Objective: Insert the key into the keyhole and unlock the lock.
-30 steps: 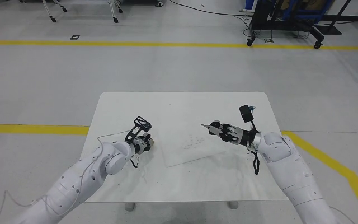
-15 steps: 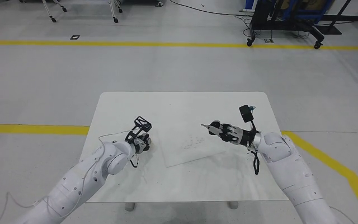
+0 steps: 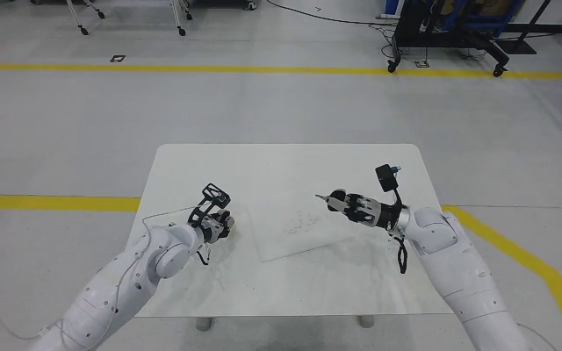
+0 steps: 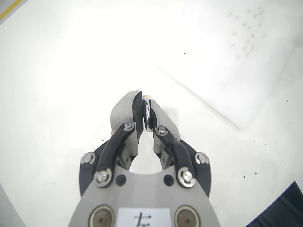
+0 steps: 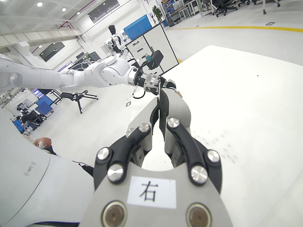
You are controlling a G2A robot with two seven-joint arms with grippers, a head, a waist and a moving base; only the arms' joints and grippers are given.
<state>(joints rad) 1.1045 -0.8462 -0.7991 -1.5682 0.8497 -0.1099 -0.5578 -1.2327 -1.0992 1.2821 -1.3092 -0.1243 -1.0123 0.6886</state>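
The brass-tipped metal piece (image 4: pixel 146 115) (key or lock, honestly can't tell) is pinched edge-on between the left gripper's (image 4: pixel 145 99) pads. Its brass end pokes out, over the table (image 3: pixel 290 167) around 9 o'clock and well inside that edge. The right gripper (image 3: pixel 321 198) sits well apart toward 2 o'clock, fingers pressed together, with a thin flat sheet (image 3: pixel 281 244) lying between them, its near edge just beside the left gripper.
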